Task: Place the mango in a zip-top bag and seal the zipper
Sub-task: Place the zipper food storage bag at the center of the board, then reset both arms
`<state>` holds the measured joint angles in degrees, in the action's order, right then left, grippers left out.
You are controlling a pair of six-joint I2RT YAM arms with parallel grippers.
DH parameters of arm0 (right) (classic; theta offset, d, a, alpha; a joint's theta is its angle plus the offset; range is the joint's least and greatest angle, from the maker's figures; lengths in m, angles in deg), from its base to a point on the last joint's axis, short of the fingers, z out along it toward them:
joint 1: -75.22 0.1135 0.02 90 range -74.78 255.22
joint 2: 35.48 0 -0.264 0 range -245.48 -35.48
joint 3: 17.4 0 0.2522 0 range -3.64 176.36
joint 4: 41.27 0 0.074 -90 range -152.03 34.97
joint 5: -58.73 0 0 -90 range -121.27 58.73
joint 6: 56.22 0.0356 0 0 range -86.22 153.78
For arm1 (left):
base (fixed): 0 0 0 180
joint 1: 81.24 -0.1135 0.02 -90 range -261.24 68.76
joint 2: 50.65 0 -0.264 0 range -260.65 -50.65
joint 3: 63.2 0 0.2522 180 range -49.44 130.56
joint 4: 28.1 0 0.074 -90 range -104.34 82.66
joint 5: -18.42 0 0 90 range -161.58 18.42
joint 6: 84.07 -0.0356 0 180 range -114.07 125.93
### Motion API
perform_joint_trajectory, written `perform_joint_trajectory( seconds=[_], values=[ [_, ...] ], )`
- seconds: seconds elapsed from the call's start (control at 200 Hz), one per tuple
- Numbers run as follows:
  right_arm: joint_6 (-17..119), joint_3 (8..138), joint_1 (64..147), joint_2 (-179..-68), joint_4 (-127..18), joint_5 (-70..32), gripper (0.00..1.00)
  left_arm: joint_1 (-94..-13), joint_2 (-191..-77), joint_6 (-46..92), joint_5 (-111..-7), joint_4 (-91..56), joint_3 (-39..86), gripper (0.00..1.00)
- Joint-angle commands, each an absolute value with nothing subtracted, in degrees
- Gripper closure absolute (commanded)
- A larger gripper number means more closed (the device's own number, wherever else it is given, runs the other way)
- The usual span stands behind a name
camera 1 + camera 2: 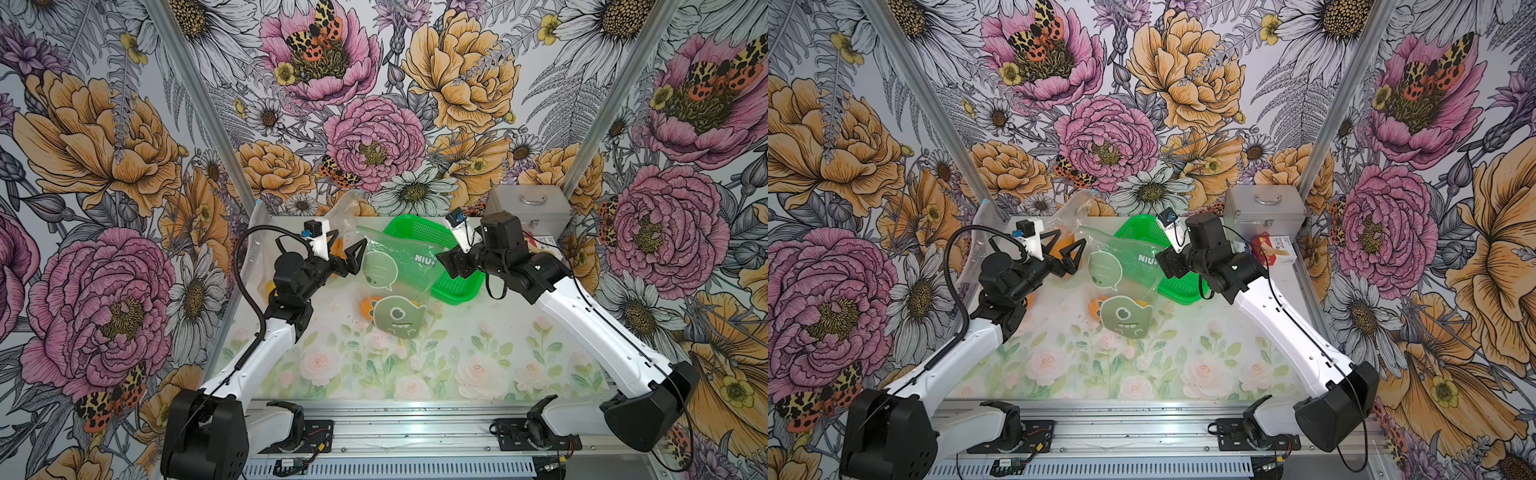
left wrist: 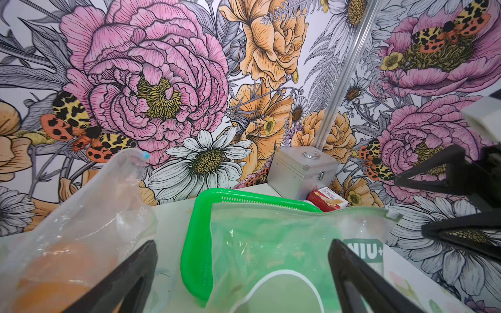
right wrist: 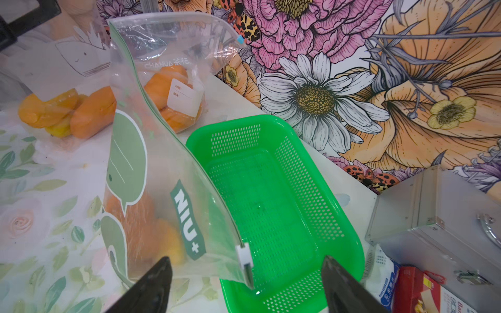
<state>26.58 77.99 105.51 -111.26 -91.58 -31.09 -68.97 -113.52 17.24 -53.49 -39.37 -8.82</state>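
The zip-top bag (image 1: 395, 270) is clear with green cartoon prints and leans against the green basket (image 1: 453, 286). The orange mango (image 1: 368, 307) shows through its lower part, also in the right wrist view (image 3: 141, 225). In the right wrist view the white slider (image 3: 244, 254) sits at the end of the zipper edge. My left gripper (image 1: 349, 245) stands open beside the bag's left end, touching nothing. My right gripper (image 1: 446, 264) is open at the slider end, its jaws wide on either side of that corner (image 3: 246, 258). The left wrist view shows the bag (image 2: 271, 244) between the open left fingertips (image 2: 151, 244).
Two more clear bags holding orange pieces lie at the back left (image 3: 176, 100) and along the left edge (image 3: 67, 108). A silver case (image 1: 528, 208) and a red box (image 1: 1273, 249) stand at the back right. The green basket (image 3: 271, 203) is empty.
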Motion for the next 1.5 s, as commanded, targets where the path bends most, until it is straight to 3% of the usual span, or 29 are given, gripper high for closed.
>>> perform_joint_trajectory(
  seconds=[0.0, 0.15, 0.285, 0.42, 0.58, 0.991, 1.261, 1.496],
  values=[
    [32.37, 76.19, 105.3, -107.01, -90.11, -33.39, 0.01, -68.23, -105.82, 19.21, -64.29, -33.36, -13.35, 0.01],
    [39.74, 70.4, 105.29, -100.84, -88.67, -39.5, 0.01, -66.41, -94.55, 20.35, -73.21, -20.84, -17.69, 0.01],
    [46.6, 61.71, 105.33, -95.88, -88.12, -52.87, 0.01, -63.49, -88.86, 19.92, -79.18, -10.36, -19.56, 0.01],
    [52.04, 53.04, 105.3, -94.56, -87.84, -62.51, 0.01, -62.64, -89.4, 19.24, -80.72, -7.42, -21.79, 0.01],
    [55.75, 41.72, 104.17, -93.69, -81.83, -72.0, 0.01, -62.59, -95.02, 15.34, -86.16, -14.34, -25.86, 0.01],
    [55.05, 24.34, 91.51, -88.88, -60.5, -67.76, 0.01, -68.4, -111.3, 5.27, -85.81, -25.75, -22.3, 0.01],
    [47.86, 17.29, 87.53, -86.95, -42.87, -66.07, 0.01, -75.21, -118.2, 3.65, -71.9, -40.23, -26.81, 0.01],
    [45.23, 14.82, 83.68, -91.43, -35.69, -63.26, 0.01, -77.36, -125.02, 1.01, -68.2, -48.91, -27.2, 0.01]
  ],
)
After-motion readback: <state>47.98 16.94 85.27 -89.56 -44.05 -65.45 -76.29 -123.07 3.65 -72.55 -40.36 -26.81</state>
